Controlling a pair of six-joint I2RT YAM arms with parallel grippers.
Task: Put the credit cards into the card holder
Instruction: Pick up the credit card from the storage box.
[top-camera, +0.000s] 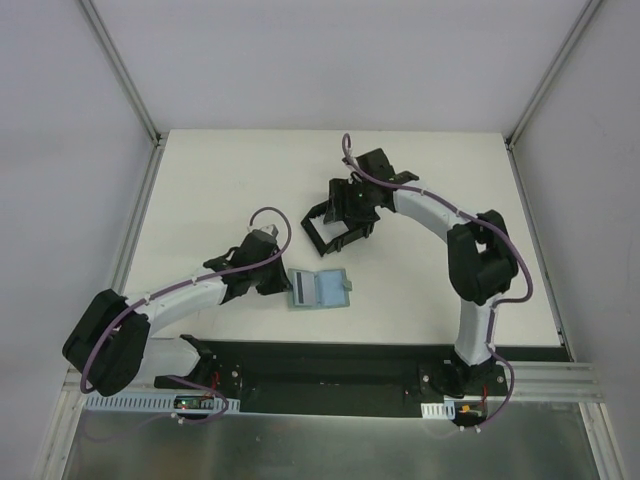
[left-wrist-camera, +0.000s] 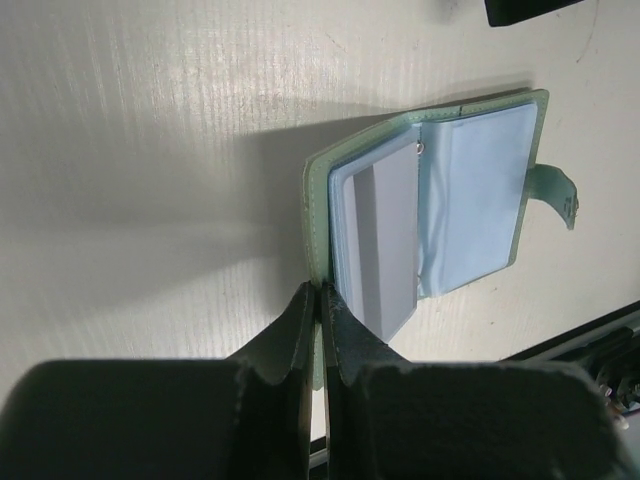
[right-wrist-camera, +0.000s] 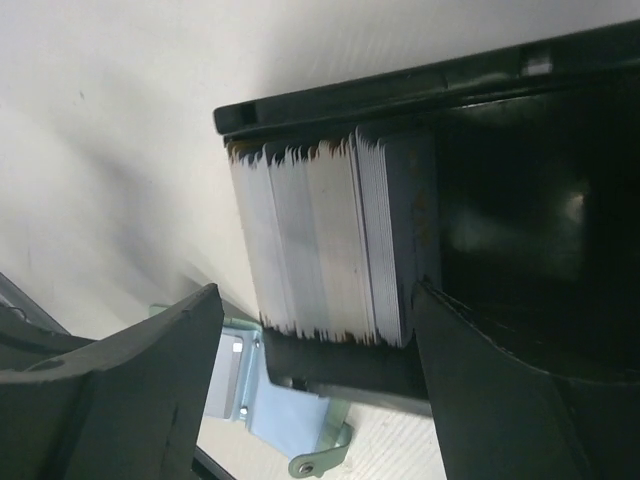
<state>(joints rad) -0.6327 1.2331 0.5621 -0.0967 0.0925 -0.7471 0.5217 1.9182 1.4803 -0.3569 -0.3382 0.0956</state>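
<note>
The left pincer (left-wrist-camera: 318, 296) is clenched on the near edge of the open grey-green case (left-wrist-camera: 316, 190). The whitish-grey card (left-wrist-camera: 385, 240) lies just beyond its tips, long axis pointing away. The black box (right-wrist-camera: 400, 85) (stacked with cards (right-wrist-camera: 320, 240)) sits nearby, under the open right pincer (right-wrist-camera: 315, 305). Whether the light blue panel (left-wrist-camera: 480, 190) is a card or a sleeve is unclear.

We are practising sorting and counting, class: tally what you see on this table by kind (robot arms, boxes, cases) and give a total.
Robot arms: 2 (left arm, right arm)
Black open box: 1
Green fold-open case: 1
Total: 4
The stacked cards in the box are too tightly packed to count.
</note>
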